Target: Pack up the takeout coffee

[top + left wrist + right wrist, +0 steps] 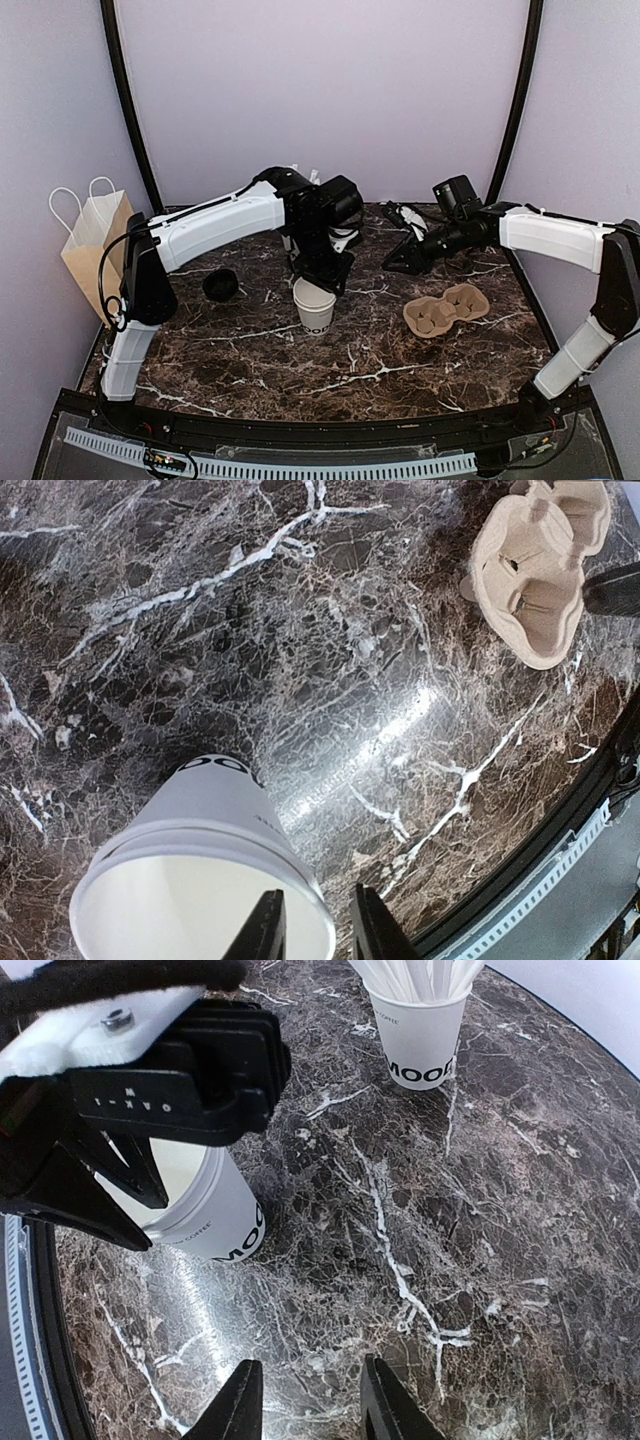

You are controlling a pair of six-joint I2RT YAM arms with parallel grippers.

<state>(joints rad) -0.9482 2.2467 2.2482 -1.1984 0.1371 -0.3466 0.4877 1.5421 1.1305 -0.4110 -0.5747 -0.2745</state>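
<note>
Two claws: the left claw [318, 912] is over the takeout coffee [315, 310]; the right claw [312, 1402] hovers empty.
Landmark: the cup carrier [446, 309], lying flat on the desk [350, 385] with both wells empty.
Coffee's place: it stands on the desk to the left of the cup carrier and apart from it. It is a white cup with dark lettering and has no lid on now.
Lid's place: the black lid [220, 285] lies on the desk farther left of the cup carrier, beyond the cup.
Long axis: upright, with the open mouth up, so the rim faces the left claw.
Coffee to left claw: directly beneath. The fingers [268, 930] straddle the rim, one over the mouth and the other outside the wall.
Left claw state: narrow but parted. A sliver of gap shows beside the wall, so I judge there is no pinch yet.
Right claw state: spread, with nothing between its fingers. It sits behind the cup carrier and a little to its left.
Nearer arm: the left, plainly.
Coming move, as a guess: close on the wall and lift along the upright axis. The cup carrier lies to the right, so the cup would have to travel that way.
Risk: the thin paper wall may buckle or tip under a one-sided pinch.
Other things: the straw cup [418, 1035] stands behind and to the left of the cup carrier. The paper bag [92, 240] is far to its left, past the desk's edge.
</note>
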